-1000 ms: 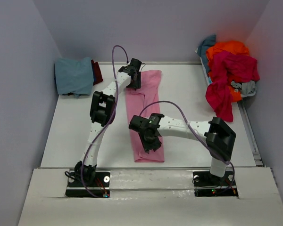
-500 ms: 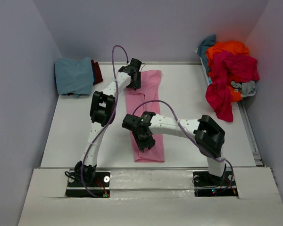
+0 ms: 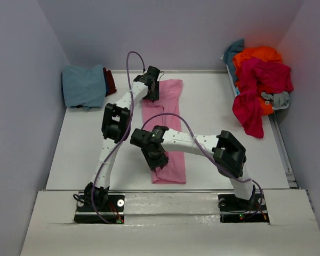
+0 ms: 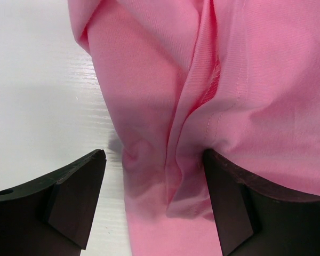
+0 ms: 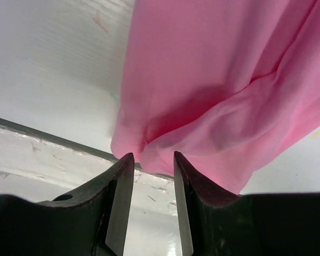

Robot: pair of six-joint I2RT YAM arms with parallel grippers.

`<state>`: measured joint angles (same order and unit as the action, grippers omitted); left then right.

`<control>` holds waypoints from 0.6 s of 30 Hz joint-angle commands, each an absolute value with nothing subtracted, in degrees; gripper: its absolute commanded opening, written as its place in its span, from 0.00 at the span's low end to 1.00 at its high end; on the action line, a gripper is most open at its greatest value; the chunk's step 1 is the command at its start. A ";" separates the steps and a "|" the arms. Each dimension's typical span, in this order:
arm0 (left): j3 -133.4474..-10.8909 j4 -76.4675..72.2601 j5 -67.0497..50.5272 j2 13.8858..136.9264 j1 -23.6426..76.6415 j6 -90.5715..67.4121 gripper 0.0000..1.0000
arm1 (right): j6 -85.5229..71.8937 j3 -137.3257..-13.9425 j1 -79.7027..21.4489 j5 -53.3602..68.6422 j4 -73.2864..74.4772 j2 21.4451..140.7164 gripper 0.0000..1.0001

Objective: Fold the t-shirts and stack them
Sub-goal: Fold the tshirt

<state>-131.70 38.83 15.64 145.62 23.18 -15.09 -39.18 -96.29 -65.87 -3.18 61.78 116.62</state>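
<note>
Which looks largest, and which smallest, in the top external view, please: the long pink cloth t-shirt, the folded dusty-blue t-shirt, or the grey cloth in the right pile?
1. long pink cloth t-shirt, though partly hidden.
2. folded dusty-blue t-shirt.
3. grey cloth, mostly buried; only its visible part is judged.

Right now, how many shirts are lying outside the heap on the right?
3: the pink shirt spread out in the middle, the folded teal-blue shirt at the far left, and a dark red one peeking out beside it. More may be hidden underneath.
</note>
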 commanded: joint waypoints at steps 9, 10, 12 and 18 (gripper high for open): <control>-128.14 46.14 18.19 147.66 21.88 -13.18 0.85 | -37.79 -95.10 -67.85 -0.44 63.46 117.86 0.42; -128.23 46.14 18.19 147.66 21.88 -13.18 0.85 | -37.97 -95.10 -67.85 -0.44 63.63 118.04 0.42; -128.14 46.06 18.19 147.74 21.88 -13.18 0.85 | -38.06 -95.01 -67.85 -0.44 63.98 118.39 0.42; -128.15 46.06 18.11 147.66 21.88 -13.18 0.85 | -37.88 -93.69 -68.38 1.41 63.10 118.48 0.41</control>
<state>-131.70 38.83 15.57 145.62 23.16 -15.09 -38.35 -94.00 -67.51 -0.21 62.63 118.98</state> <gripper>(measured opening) 0.851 0.416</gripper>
